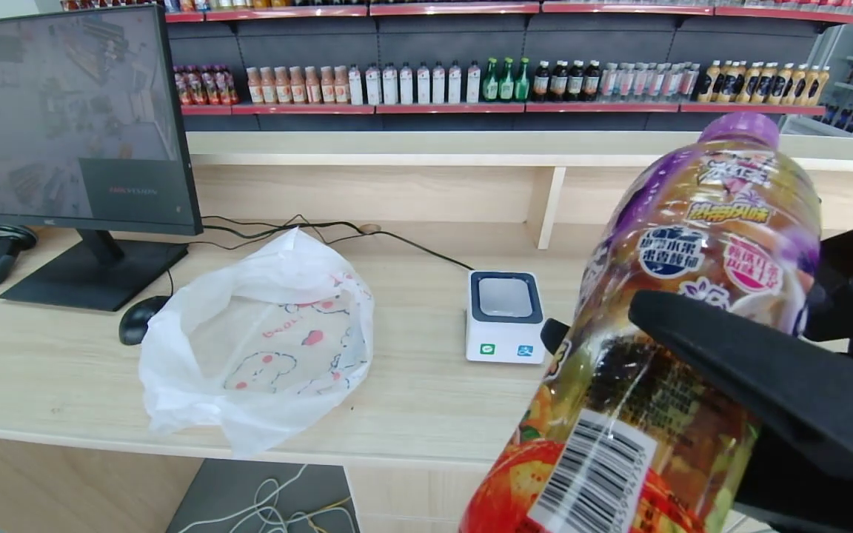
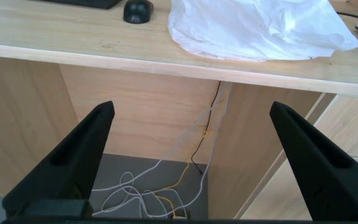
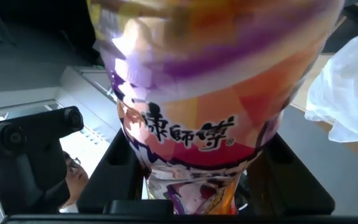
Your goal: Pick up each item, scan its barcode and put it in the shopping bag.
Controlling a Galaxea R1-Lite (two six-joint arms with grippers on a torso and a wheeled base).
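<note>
Right now the counter (image 1: 426, 400) holds both targets. The shopping bag (image 1: 263, 348) is slumped left of centre with its mouth loosely open, and the scanner (image 1: 504, 326) sits just beside it on the right, window facing up.

The bottle (image 1: 693, 296) is off the counter, up in the air on the robot's right. The right gripper (image 1: 597, 326) is clamped across its mid-body, one finger on each side. Long axis is tilted: purple cap up and away, base low and toward the robot.

Key relation: the scanner lies left of the bottle and below it. The barcode (image 1: 593, 474) near the base faces up toward the head camera, not down at the window. My read is the next move needs a leftward carry plus a roll of the wrist to turn the code onto the glass.

The left gripper (image 2: 191, 118) is spread wide and empty, low in front of the counter edge under the bag. It's nearer the bag, but it has nothing to do with the scan.
</note>
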